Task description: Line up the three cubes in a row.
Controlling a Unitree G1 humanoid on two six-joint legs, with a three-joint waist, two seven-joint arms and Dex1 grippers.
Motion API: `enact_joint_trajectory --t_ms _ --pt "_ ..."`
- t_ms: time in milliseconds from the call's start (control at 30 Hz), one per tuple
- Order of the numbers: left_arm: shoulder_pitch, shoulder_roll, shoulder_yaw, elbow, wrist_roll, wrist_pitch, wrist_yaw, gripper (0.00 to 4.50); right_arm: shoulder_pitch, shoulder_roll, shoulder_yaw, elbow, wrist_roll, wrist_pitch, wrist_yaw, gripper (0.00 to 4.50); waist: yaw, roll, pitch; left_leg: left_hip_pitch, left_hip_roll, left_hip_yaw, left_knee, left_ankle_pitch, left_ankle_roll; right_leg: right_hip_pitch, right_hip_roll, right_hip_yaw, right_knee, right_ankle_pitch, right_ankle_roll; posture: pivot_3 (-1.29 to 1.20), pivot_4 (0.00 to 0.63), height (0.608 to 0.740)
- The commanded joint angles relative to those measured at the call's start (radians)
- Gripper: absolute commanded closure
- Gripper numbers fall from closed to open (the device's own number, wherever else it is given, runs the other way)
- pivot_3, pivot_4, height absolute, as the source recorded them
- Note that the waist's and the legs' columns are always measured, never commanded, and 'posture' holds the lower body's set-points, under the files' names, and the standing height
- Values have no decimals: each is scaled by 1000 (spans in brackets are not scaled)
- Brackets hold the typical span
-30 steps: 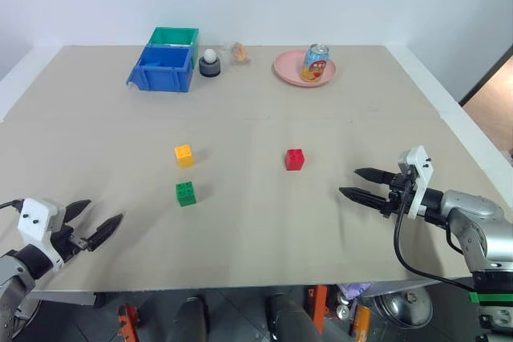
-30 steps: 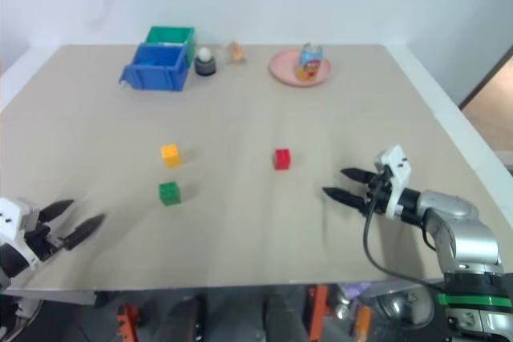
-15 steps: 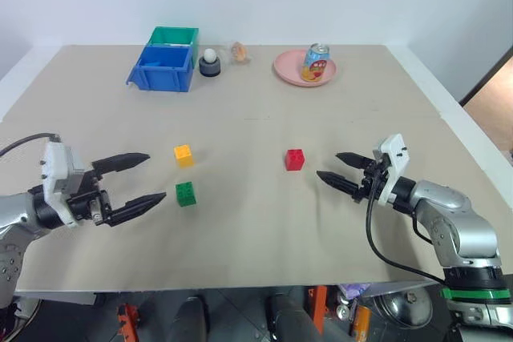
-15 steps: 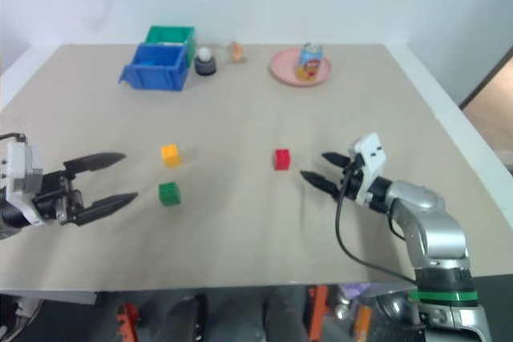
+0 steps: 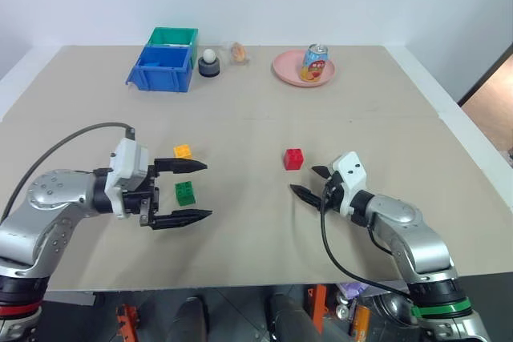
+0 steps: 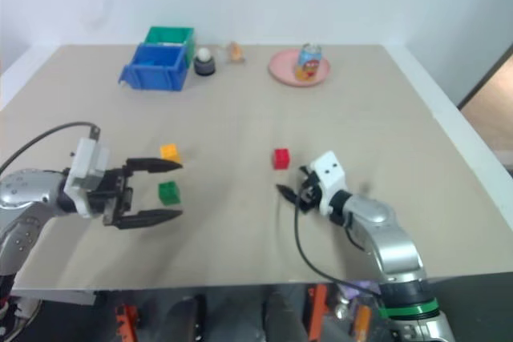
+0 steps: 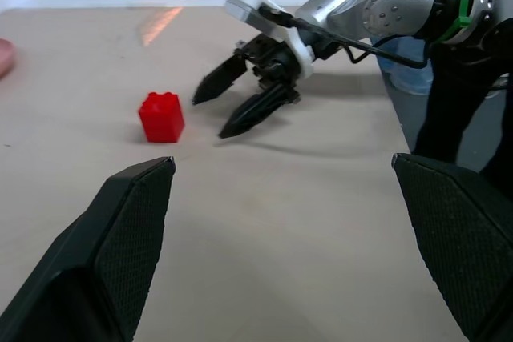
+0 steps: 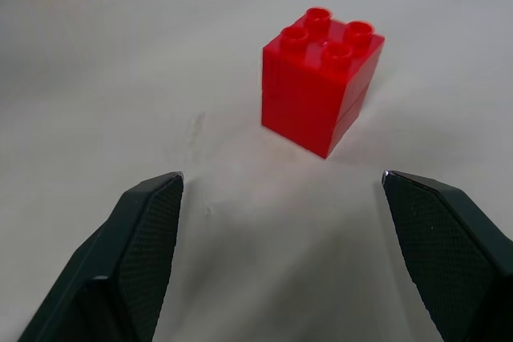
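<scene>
Tan table (image 5: pixel 256 102). Red cube (image 5: pixel 294 158) just right of frame centre, standing free. Right gripper (image 5: pixel 309 183) just below-right of it, fingers spread, nothing between them, tips near the cube but apart from it. Yellow cube (image 5: pixel 183 150) left of centre; green cube (image 5: pixel 186 193) just below it. Left gripper (image 5: pixel 199 191) at centre-left, fingers wide apart, empty, straddling the green cube's level without touching.
</scene>
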Motion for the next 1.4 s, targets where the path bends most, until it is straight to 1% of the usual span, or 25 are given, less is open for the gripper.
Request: enact_joint_trajectory --t_ms 33,200,367,633,867,967,1100,1133,1300,1400 --pt "-41 -21 -3 15 4 -8 0 14 -8 22 -16 -54 13 8 -28 401 0 0 0 0 0 0 0 0 0 0 0 0 0 0 0 0 150 740" --pt "-81 -82 -35 55 27 -14 19 14 -24 77 12 -24 -21 -10 -79 401 0 0 0 1 0 0 0 0 0 1 0 0 0 1 0 0 150 740" --pt "-85 -116 -50 41 37 -11 34 14 -70 128 10 35 -74 -41 -161 401 0 0 0 1 0 0 1 0 0 1 0 0 0 1 1 0 150 740" --pt "-79 -121 -45 27 43 -8 46 14 -141 182 -1 145 -94 -102 -205 401 0 0 0 1 0 -1 1 0 1 2 1 0 0 1 1 0 150 740" --pt "-74 -117 -36 24 44 -11 58 14 -143 197 10 165 -92 -117 -191 401 0 0 0 1 0 -1 1 0 1 2 1 0 0 1 1 0 150 740" --pt "-73 -115 -33 26 46 -14 60 0 -138 192 14 158 -91 -110 -177 1268 0 0 0 1 0 -1 1 1 1 2 1 0 0 1 1 0 150 740" --pt "-72 -116 -32 26 45 -16 65 0 -143 189 17 159 -96 -112 -166 2648 0 0 0 1 0 -1 1 1 1 3 1 0 0 1 1 0 150 740" --pt "-71 -117 -32 26 45 -17 66 0 -146 191 16 158 -95 -112 -165 2827 0 0 0 1 0 -1 1 1 1 3 1 0 0 1 1 0 150 740" --pt "-75 -121 -30 27 44 -19 73 0 -158 196 17 164 -99 -117 -160 2827 0 0 0 1 0 -1 1 1 1 2 1 0 0 1 1 0 150 740" --pt "-72 -114 -6 24 16 2 77 0 -168 185 16 173 -96 -129 -136 2828 0 0 0 1 0 -1 1 1 1 3 1 0 0 1 1 0 150 740"
